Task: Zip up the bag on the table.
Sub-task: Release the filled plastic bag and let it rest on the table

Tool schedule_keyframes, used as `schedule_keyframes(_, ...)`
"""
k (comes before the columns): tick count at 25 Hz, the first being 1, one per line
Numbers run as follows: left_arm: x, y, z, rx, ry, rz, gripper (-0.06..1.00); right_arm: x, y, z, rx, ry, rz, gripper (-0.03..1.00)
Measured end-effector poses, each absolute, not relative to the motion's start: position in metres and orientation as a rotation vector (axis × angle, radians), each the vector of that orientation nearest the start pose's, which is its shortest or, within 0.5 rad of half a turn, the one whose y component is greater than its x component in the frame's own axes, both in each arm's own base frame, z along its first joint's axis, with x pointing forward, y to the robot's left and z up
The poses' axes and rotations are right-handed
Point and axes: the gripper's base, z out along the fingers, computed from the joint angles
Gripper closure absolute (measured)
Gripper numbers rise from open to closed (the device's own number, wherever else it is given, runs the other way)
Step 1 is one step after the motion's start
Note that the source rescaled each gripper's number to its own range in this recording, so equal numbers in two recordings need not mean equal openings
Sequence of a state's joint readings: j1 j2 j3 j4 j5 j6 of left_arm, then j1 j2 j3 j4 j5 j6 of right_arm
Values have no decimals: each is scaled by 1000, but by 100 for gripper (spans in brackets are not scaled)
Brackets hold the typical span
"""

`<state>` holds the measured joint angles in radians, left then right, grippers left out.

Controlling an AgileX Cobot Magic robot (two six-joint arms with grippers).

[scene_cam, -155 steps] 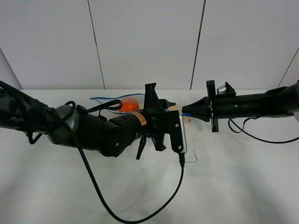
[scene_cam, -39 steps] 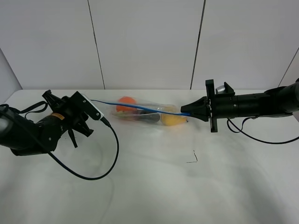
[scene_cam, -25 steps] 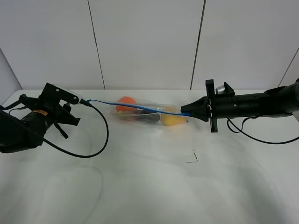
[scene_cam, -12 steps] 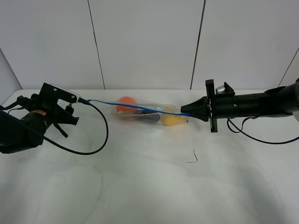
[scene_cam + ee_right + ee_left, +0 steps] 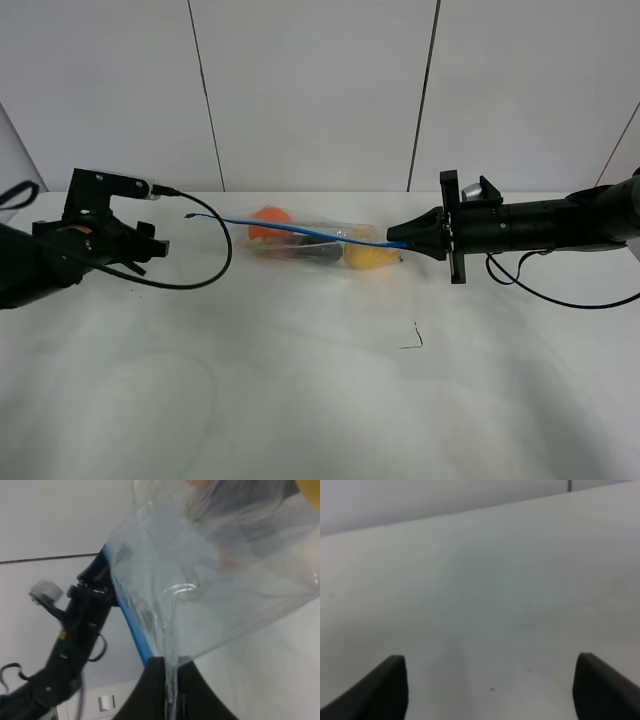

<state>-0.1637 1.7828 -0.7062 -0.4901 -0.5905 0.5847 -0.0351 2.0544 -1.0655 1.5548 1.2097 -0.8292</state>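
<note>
The clear bag [image 5: 310,243] lies on the white table [image 5: 320,400], with an orange [image 5: 270,222], a dark eggplant [image 5: 320,253] and a yellow pear [image 5: 370,258] inside. Its blue zip strip [image 5: 290,229] runs along the top edge. My right gripper [image 5: 397,241] is shut on the bag's right end; the right wrist view shows its tips [image 5: 167,690] pinching the plastic [image 5: 210,580] beside the blue strip [image 5: 127,625]. My left gripper [image 5: 492,690] is open and empty over bare table. The left arm [image 5: 95,240] sits far left, apart from the bag.
The left arm's black cable [image 5: 215,262] loops over the table near the bag's left end. A small dark mark [image 5: 412,340] lies in front of the bag. The right arm's cable [image 5: 560,295] trails on the table. A white panelled wall stands behind.
My left arm has drawn back from over the bag to the far left and kept shifting left. The bag lies stretched out with its fruit showing. My right gripper has not moved.
</note>
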Motion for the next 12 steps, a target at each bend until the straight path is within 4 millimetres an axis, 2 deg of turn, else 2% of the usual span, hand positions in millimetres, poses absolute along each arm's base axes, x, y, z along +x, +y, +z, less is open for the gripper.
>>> schedule_keyframes(3, 344, -31, 171, 170, 2147, 138, 4, 360, 73, 146, 351, 2396, 1793, 97)
schedule_keyframes(7, 350, -25, 178, 196, 2357, -28, 4, 360, 73, 146, 351, 2396, 1793, 97)
schedule_keyframes(12, 355, -20, 187, 187, 2419, -94, 3, 360, 73, 146, 352, 2396, 1793, 97)
